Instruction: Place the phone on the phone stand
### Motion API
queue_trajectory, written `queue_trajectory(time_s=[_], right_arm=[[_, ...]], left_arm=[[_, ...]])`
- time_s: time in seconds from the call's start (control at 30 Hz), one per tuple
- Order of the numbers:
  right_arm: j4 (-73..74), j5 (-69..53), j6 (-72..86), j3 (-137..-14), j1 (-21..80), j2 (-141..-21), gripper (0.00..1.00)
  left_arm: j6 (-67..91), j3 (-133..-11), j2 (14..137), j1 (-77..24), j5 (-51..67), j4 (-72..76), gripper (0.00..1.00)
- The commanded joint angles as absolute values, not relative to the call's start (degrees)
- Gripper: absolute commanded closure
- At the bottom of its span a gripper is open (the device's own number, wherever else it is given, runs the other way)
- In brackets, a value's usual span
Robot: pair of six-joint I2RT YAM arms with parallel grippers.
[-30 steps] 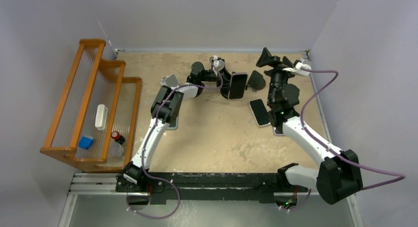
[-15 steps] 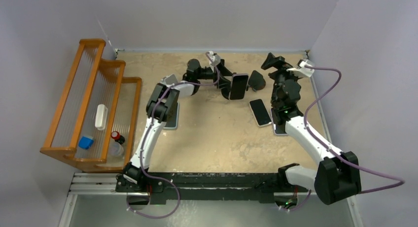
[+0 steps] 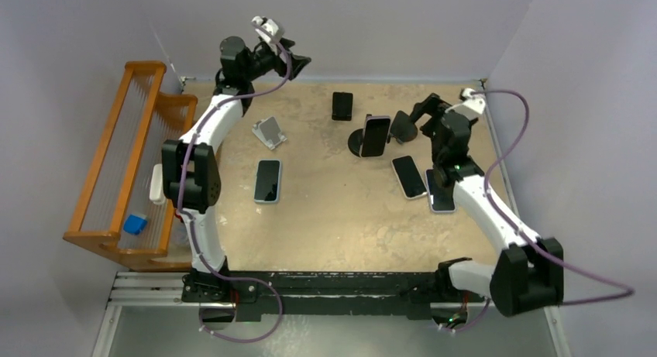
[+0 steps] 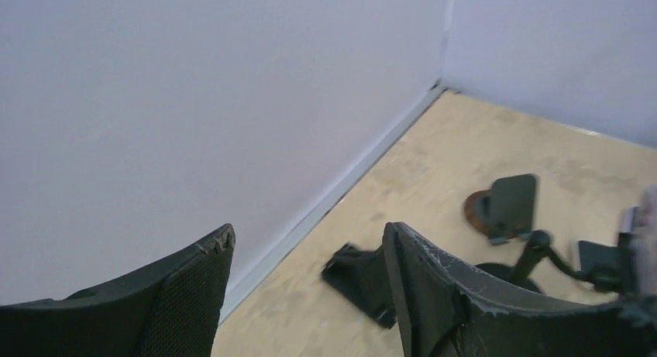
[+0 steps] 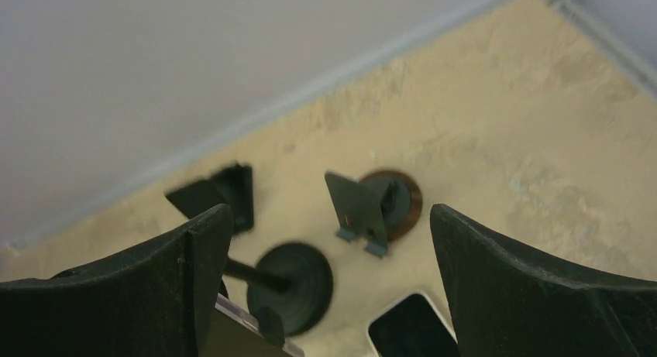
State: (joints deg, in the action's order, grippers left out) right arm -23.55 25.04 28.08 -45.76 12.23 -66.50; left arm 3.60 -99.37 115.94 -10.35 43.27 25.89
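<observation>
A phone (image 3: 375,135) leans upright on a black phone stand with a round base (image 3: 356,144) at the back middle of the table; no gripper touches it. My left gripper (image 3: 297,56) is raised at the back left by the wall, open and empty (image 4: 306,241). My right gripper (image 3: 419,114) hovers open just right of the stand, nothing between its fingers (image 5: 329,214). In the right wrist view the round base (image 5: 294,283) and the top edge of the standing phone (image 5: 240,334) lie just right of the left finger.
Other stands: a small black one (image 3: 342,105), a silver one (image 3: 269,132), a dark one with a brown base (image 3: 402,126). Phones (image 3: 407,176) lie flat at the left (image 3: 267,180) and by the right arm, (image 3: 441,193). A wooden rack (image 3: 124,163) stands at the left.
The left gripper has opened, let go of the phone on the stand, and swung up and away to the back left. The right gripper tilted and came lower.
</observation>
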Motion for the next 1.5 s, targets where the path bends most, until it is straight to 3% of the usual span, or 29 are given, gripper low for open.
queue_trajectory(time_s=[0.0,0.1,0.4,0.73,1.03,1.47], right_arm=[[-1.8,13.8,31.2,-54.2,11.4,-76.1,0.01],[1.9,13.2,33.8,-54.0,11.4,-77.5,0.01],[10.5,15.7,27.4,-57.1,11.5,-82.3,0.01],[10.3,14.2,15.4,-58.8,11.5,-96.9,0.02],[8.2,14.1,12.5,-58.3,11.6,-99.2,0.03],[4.3,2.8,10.4,-56.6,11.6,-92.6,0.03]], left_arm=[[-4.3,-100.1,117.6,-7.2,35.0,6.7,0.35],[-3.4,-104.4,121.2,-3.7,37.3,-2.6,0.42],[-9.3,-108.7,124.7,-1.3,40.8,-16.6,0.39],[-9.5,-113.4,124.4,-1.1,45.5,-16.9,0.37],[-10.3,-113.9,124.0,0.0,46.7,-16.9,0.36],[-10.4,-113.6,124.6,0.0,47.4,-16.3,0.37]])
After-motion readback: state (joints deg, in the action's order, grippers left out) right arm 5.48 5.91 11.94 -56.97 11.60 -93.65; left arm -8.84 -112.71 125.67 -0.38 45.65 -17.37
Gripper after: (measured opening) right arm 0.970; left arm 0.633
